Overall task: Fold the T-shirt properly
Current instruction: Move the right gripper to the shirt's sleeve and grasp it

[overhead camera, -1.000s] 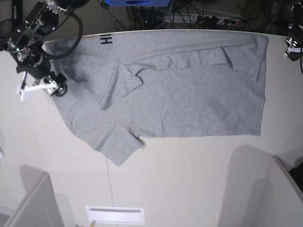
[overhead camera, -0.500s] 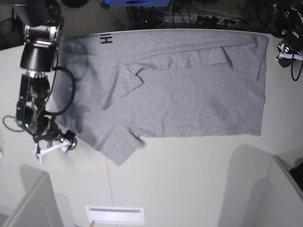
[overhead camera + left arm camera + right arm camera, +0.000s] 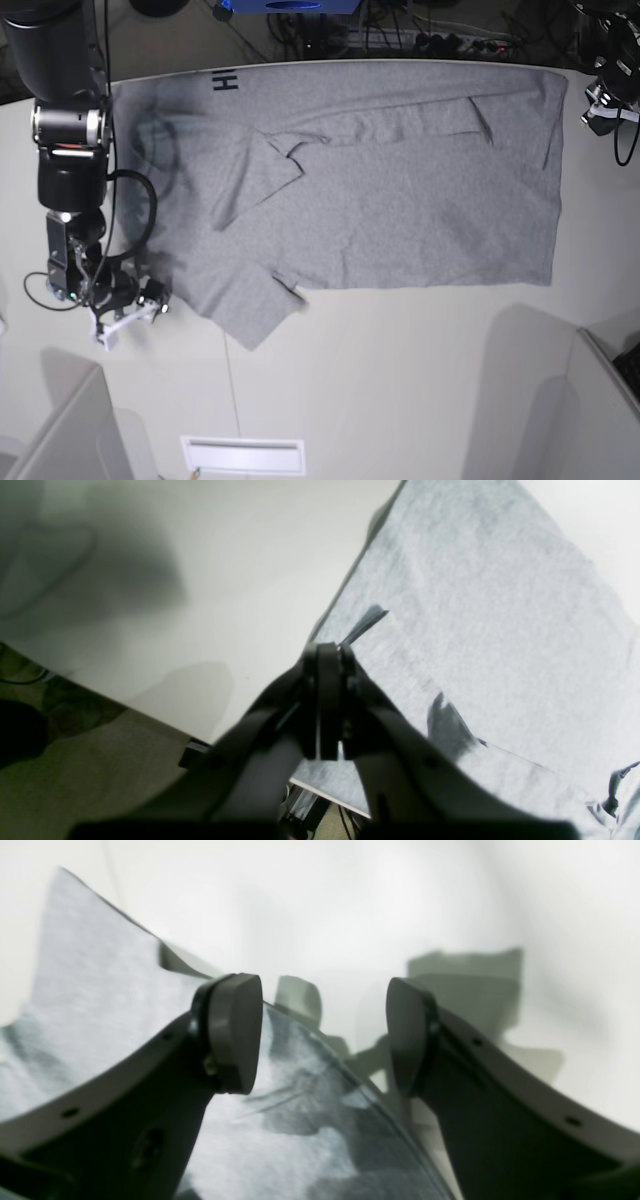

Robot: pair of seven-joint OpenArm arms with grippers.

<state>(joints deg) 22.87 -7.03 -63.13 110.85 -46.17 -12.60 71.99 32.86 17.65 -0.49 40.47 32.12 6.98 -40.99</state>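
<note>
Base view: heather-grey short-sleeved cotton T-shirt spread across the pale tabletop, filling 10 to 3 o'clock, one sleeve pointing to 7 o'clock. Black block letters "HI" legible at 11 o'clock, at the far table edge; rest of the lettering hidden. Right gripper at 8 o'clock, just beside the sleeve. Left gripper at 2 o'clock, off the cloth corner.

Left wrist view: jaws pressed together, pinching nothing; grey fabric from 12 to 4 o'clock.

Right wrist view: jaws spread wide, empty, sleeve edge beneath the pads.

Step judged: approach for a further fold, far side already folded in. Next move: lowering onto the sleeve edge, closing on one layer only.
</note>
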